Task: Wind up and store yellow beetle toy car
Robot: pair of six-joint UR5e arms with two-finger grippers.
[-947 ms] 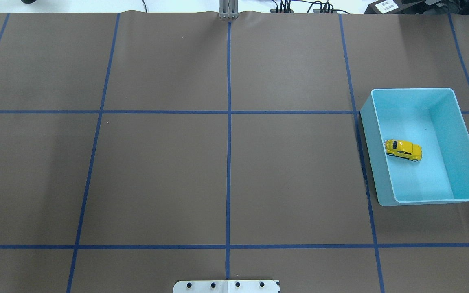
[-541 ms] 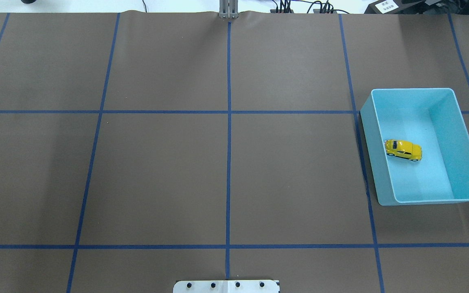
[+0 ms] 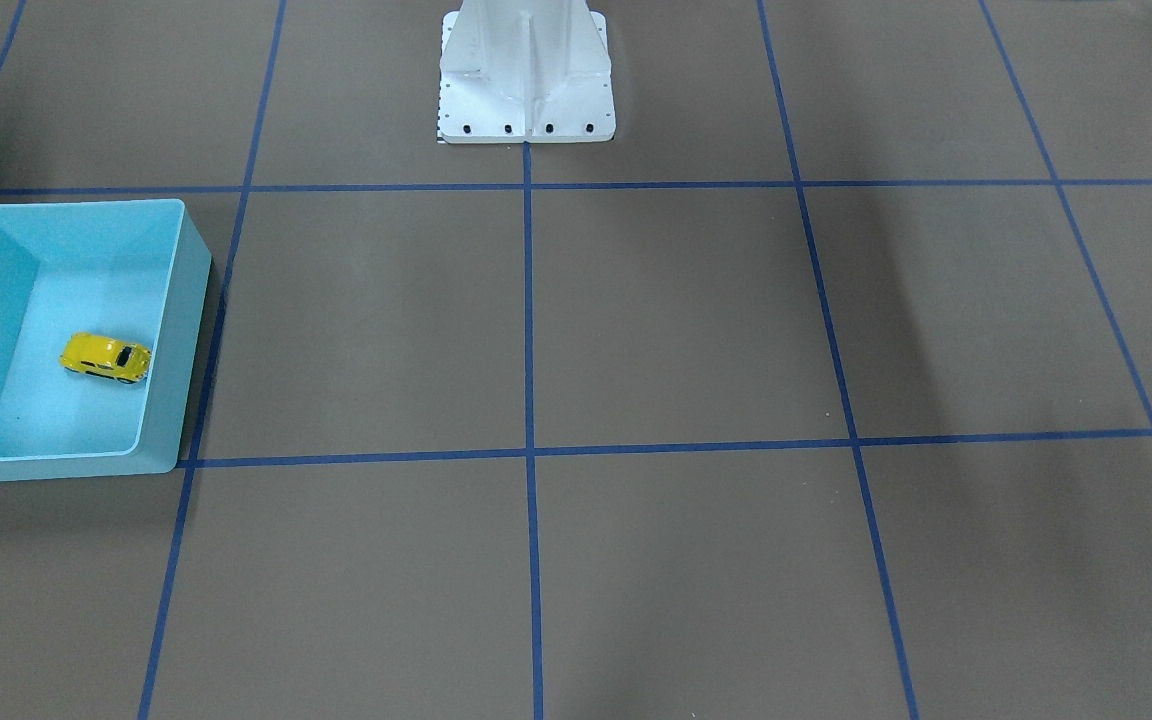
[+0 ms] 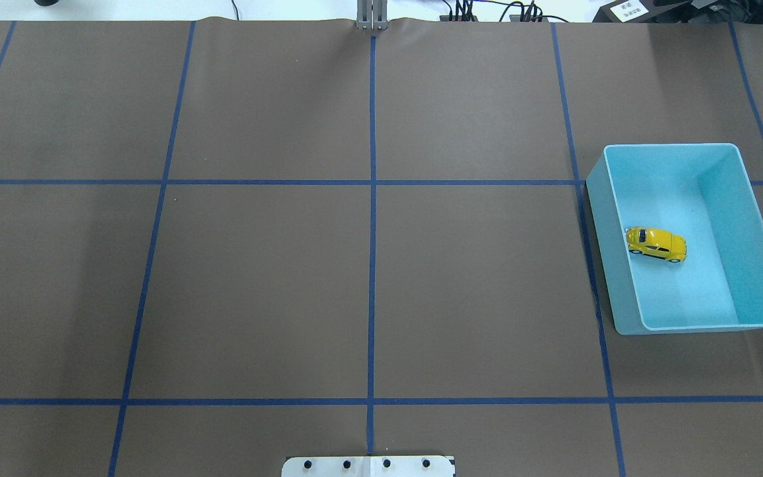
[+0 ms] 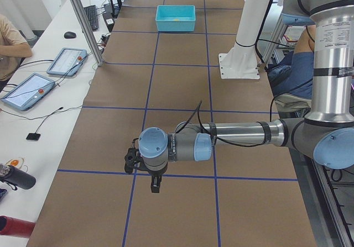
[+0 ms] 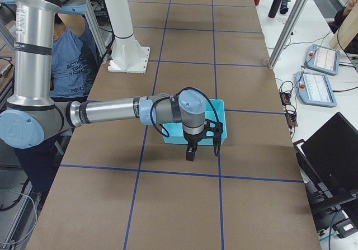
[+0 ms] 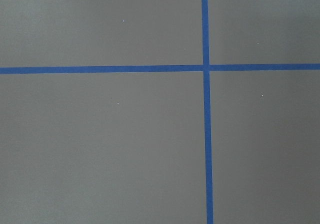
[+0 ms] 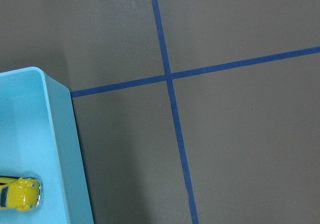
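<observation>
The yellow beetle toy car rests on its wheels inside the turquoise bin, close to the bin's wall nearest the table's middle. The right wrist view catches the car's end at its lower left, inside the bin. My right gripper hangs above the table beside the bin. My left gripper hovers over bare table far from the bin. Both grippers show only in the side views, so I cannot tell whether either is open or shut.
Brown paper with blue tape grid lines covers the table. The white robot base stands at the table's near-robot edge. Tablets and cables lie on a side bench, with a person's arm beside it.
</observation>
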